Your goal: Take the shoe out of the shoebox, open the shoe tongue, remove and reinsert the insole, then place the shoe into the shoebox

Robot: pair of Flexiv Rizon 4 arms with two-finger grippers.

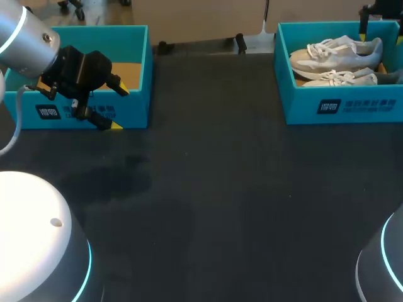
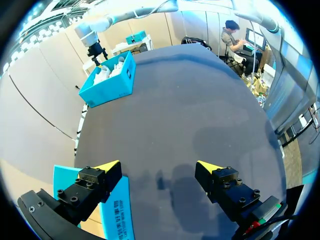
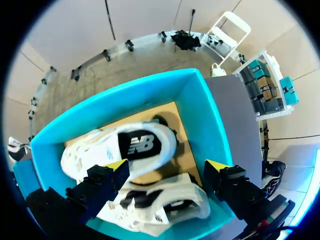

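The right jaws (image 3: 167, 172) stand spread and released above the shoebox (image 1: 340, 104) at the tabletop's (image 1: 220, 189) far right corner, gripping nothing; one yellow tip hangs over the far shoe (image 3: 117, 147), the other over the box's right end wall. The left jaws (image 2: 157, 170) are likewise released, empty, at the front wall of a second, shoeless box (image 1: 82, 113) at the far left corner.

Both shoes sit upright in the right-hand box, the near shoe (image 1: 340, 78) beside the far one. Each long axis runs along the tabletop's far edge, toes toward the left edge, heels toward the right.

This fits either a lift-out about to come or a shoe just returned; the pictures do not settle which.
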